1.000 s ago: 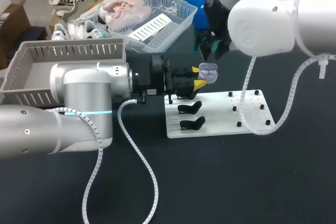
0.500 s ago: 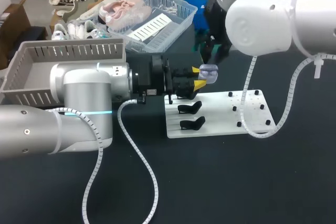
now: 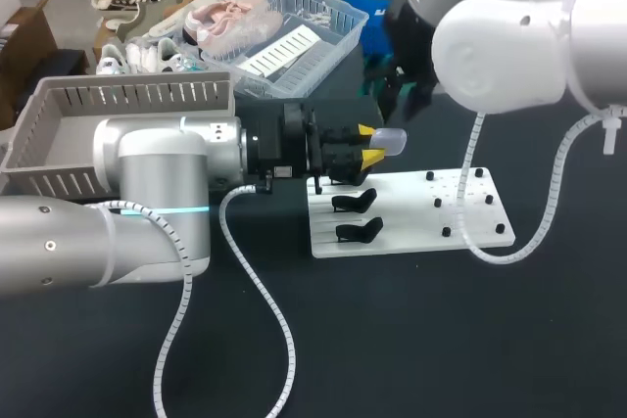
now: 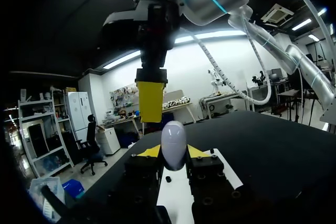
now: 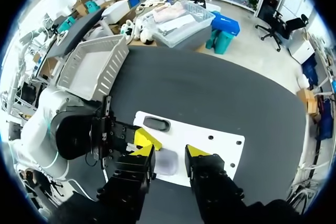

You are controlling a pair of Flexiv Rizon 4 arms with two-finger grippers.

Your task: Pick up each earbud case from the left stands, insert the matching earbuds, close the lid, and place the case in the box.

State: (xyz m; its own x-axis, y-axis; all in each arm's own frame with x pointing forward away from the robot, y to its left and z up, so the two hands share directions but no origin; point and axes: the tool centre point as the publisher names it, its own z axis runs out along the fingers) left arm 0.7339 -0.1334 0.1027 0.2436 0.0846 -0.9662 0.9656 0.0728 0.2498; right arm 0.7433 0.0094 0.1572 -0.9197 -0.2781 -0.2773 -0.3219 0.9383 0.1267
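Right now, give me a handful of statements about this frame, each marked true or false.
1. The left end effector grips the earbud case. True.
2. The case's lid stands open. False: it is shut.
3. The right end effector is clamped on the case. False: it is open, over the case.
4. Two black stands sit empty on the white board. True.
5. The case lies in the grey box. False: it is held in the air.

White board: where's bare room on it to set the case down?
The board is bare along its middle strip, between the two black stands on its left and the black pegs on its right. The dark table in front is open too. Crowded: the far left corner, under the left gripper holding the case.
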